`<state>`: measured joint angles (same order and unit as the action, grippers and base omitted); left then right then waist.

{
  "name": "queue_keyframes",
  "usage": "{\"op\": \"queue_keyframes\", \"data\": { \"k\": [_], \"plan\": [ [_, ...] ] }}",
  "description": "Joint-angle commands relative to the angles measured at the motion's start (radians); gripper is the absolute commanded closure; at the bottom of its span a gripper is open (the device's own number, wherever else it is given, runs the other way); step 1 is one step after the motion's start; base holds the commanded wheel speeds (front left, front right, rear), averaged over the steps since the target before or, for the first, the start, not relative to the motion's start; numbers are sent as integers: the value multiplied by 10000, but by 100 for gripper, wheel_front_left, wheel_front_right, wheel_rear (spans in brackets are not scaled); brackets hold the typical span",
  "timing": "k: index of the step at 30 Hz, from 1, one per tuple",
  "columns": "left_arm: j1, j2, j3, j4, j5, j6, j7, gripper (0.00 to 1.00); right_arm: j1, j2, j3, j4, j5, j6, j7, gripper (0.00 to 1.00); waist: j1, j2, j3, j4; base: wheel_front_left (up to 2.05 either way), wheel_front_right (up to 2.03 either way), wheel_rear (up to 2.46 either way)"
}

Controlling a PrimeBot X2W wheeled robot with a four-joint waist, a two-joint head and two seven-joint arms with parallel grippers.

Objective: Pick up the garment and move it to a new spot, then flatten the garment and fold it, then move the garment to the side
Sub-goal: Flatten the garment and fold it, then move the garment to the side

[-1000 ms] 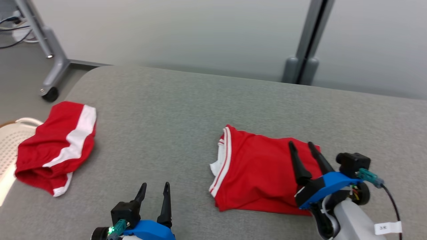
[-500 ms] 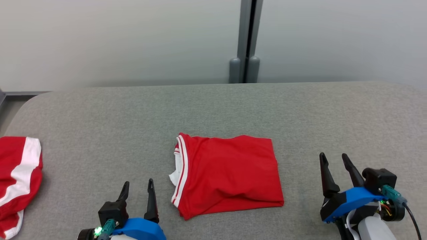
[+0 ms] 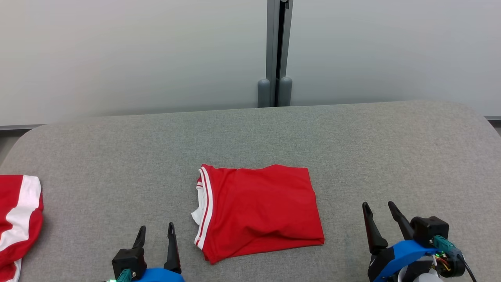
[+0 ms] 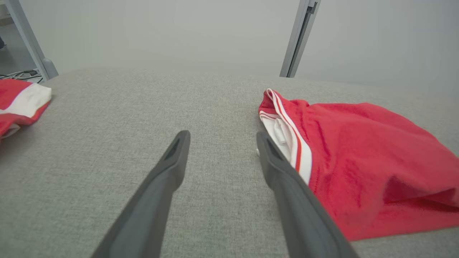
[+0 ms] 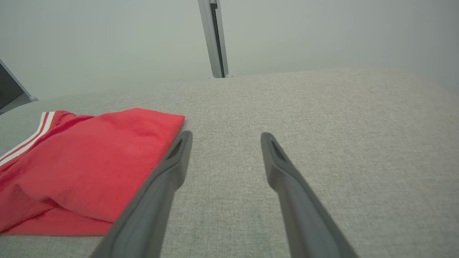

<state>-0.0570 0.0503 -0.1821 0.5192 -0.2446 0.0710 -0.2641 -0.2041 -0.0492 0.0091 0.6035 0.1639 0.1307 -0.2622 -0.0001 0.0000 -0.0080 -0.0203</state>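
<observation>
At table (image 3: 117, 156) centre: red garment (image 3: 258, 209), folded, lying flat, white-striped edge turned left. Left jaws, lower left of head view: open, empty, just beside striped edge; contact cannot be told. Right jaws, lower right: open, empty, near garment's right edge, apart from it. Second red-and-white cloth (image 3: 17, 219) at table's left edge, well apart from garment. Grey post (image 3: 276, 51) behind table, against pale wall.

1. We see a desk (image 3: 117, 149) covered in grey woven fabric, with rounded far corners.
2. A folded red garment (image 3: 262, 211) with white-striped trim lies flat near its middle.
3. A second red-and-white garment (image 3: 15, 223) lies at its left edge, well apart.
</observation>
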Motion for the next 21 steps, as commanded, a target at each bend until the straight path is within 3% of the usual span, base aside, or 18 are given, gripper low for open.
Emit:
{"op": "queue_keyframes", "data": {
  "k": [1, 11, 21],
  "plan": [
    [95, 0, 19, -30, 58, 37, -3, 0, 121, -32, 32, 40, 42, 1, -38, 0, 1, 0, -6, 25, 0, 0, 0],
    [-12, 0, -158, -65, -19, -75, -3, 0, 63, -30, 229, 259, 352, 1, -38, 0, 1, 0, 176, 310, 0, 0, 0],
    [-372, -1, -808, -126, -137, -111, -3, 0, -892, -33, 629, 1154, 540, 1, -38, 0, 1, 0, 898, 1436, 0, 0, 0]
  ]
}}
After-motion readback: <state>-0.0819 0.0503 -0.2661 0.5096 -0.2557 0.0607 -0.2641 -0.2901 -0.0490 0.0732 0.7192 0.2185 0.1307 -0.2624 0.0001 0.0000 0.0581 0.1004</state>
